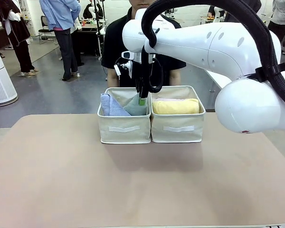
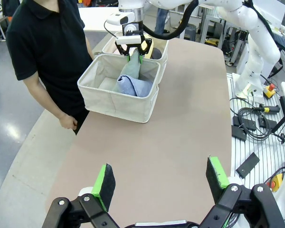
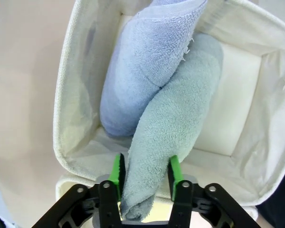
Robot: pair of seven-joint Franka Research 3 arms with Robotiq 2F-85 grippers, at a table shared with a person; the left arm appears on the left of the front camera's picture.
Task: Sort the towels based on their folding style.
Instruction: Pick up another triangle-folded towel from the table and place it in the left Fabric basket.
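Teal-grey towel [image 3: 171, 142], the pointed fold, stands between the 2 fingers of the right gripper [image 3: 145, 178] inside the left bin [image 1: 124, 129]. In the right wrist view its long axis runs from the fingers at 6 o'clock up toward 1 o'clock, where its wide end leans on the lavender-blue towel [image 3: 147, 71], which lies just beside it at 11 o'clock. So the towel goes straight away from the fingers, along their own direction, and a lift straight back should free it, I think.

The green pads [image 3: 116, 171] stand on both sides of the narrow end. They are part open, and the cloth does not look squeezed, but I cannot tell if they touch it lightly or are already loose. I judge that the towel is being let go into the bin.

In the front view the right arm reaches across the middle, so it is the nearer arm by far. The yellow rolled towel [image 1: 175, 106] lies in the right bin [image 1: 178, 128], long axis from 9 to 3 o'clock.

The left gripper [image 2: 161, 183] hangs well apart from the bins, fingers spread wide, holding nothing.
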